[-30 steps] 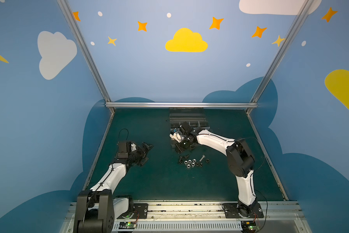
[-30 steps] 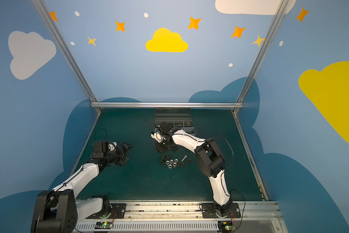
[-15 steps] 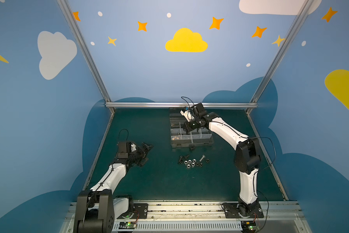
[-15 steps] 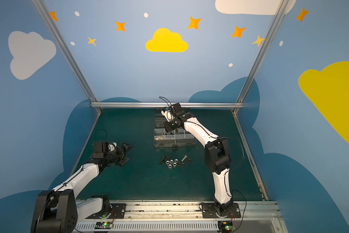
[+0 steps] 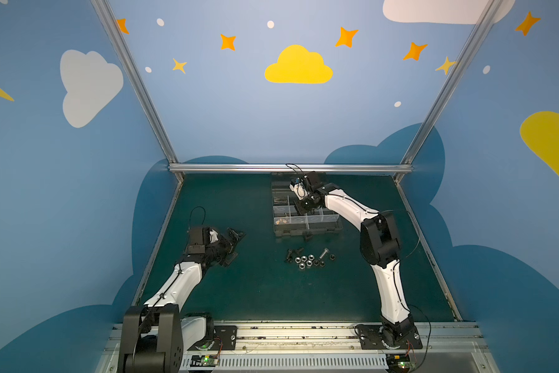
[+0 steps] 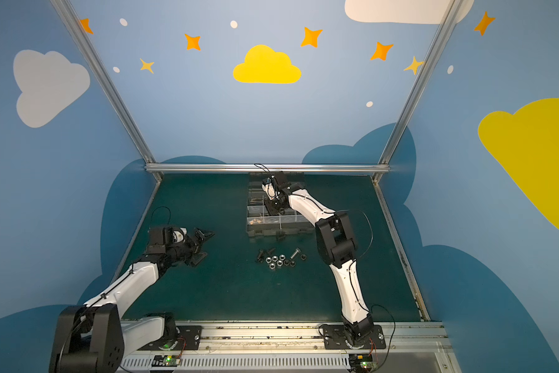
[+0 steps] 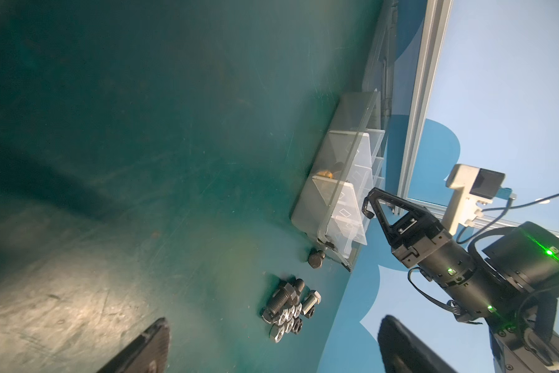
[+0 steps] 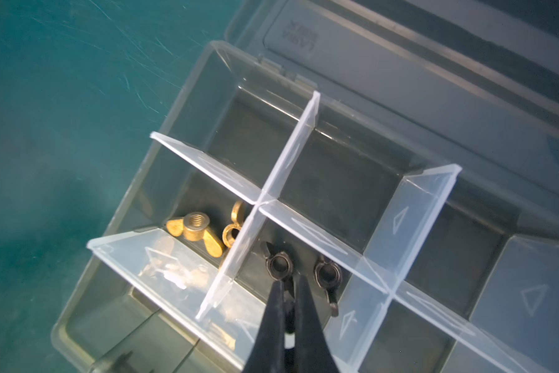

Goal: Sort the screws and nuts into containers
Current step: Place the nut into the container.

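Observation:
The grey organiser box [image 5: 307, 230] [image 6: 279, 230] stands open at the back of the mat, and its containers are split by clear dividers [image 8: 289, 155]. My right gripper [image 8: 289, 285] [image 5: 304, 210] hangs over a middle container, shut on the wing of a black wing nut [image 8: 279, 266]. A second black wing nut [image 8: 328, 273] lies beside it, and brass wing nuts [image 8: 195, 227] lie in the neighbouring container. Loose screws and nuts [image 5: 308, 258] [image 7: 287, 310] are heaped on the mat in front of the box. My left gripper [image 5: 236, 243] [image 7: 274, 319] stands open and empty, off to the left.
A lone black screw [image 5: 307, 237] [image 7: 315, 258] lies against the box's front edge. A longer silver bolt [image 5: 324, 253] sits at the heap's right. The box lid [image 8: 433, 64] lies folded back towards the rear rail [image 5: 291, 168].
My right gripper has gone from beside the heap up to the box and has come down over a middle container, still shut. The left arm has not moved.

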Available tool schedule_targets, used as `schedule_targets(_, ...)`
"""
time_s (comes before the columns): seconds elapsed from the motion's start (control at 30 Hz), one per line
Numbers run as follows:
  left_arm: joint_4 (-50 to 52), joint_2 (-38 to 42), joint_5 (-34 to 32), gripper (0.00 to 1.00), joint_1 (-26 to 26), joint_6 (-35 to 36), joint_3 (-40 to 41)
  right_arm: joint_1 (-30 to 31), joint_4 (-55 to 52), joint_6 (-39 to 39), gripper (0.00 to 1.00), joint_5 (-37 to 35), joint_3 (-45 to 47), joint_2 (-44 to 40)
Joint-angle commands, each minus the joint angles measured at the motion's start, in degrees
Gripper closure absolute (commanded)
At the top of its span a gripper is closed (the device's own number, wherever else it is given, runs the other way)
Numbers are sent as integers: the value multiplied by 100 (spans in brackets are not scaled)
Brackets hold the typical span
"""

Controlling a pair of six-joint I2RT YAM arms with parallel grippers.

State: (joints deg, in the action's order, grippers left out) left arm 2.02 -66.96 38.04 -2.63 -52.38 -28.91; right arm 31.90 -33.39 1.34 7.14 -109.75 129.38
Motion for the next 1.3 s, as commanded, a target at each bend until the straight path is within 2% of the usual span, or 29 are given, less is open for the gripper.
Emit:
schedule_targets(0.0, 9, 72, -7, 0, -31, 16, 17, -37, -15, 9, 100, -55, -239, 59)
schedule_targets(0.03, 9, 76, -16, 0, -27, 10, 17, -39, -19, 11, 99, -50, -239, 63)
schedule_targets(0.07, 17, 82, -17, 0, -28, 11, 17, -35, -21, 1, 88, -67, -239, 70)
schedule_targets(0.1, 9, 90, -16, 0, -28, 9, 17, -36, -36, 0, 83, -80, -239, 78)
schedule_targets(0.23, 18, 93, -16, 0, -31, 9, 17, -35, -58, 23, 70, -124, -239, 82)
schedule_targets(0.33, 18, 103, -7, 0, -32, 9, 18, -41, -105, 42, 65, -145, -240, 37)
schedule_targets(0.6, 9, 41, 21, 0, -18, 33, 8, -34, -207, 121, 59, 121, 165, -768)
schedule_targets(0.87, -62, -145, 70, 0, 47, 76, -77, 69, -381, 66, 54, 423, 1081, -1803)
schedule_targets(1.13, -139, -691, 58, 0, 508, 220, -426, 161, -546, -155, 51, 360, 2144, -2695)
schedule_targets(1.27, -219, -899, 1, 0, 708, 185, -538, 204, -560, -165, 51, 636, 2653, -2990)
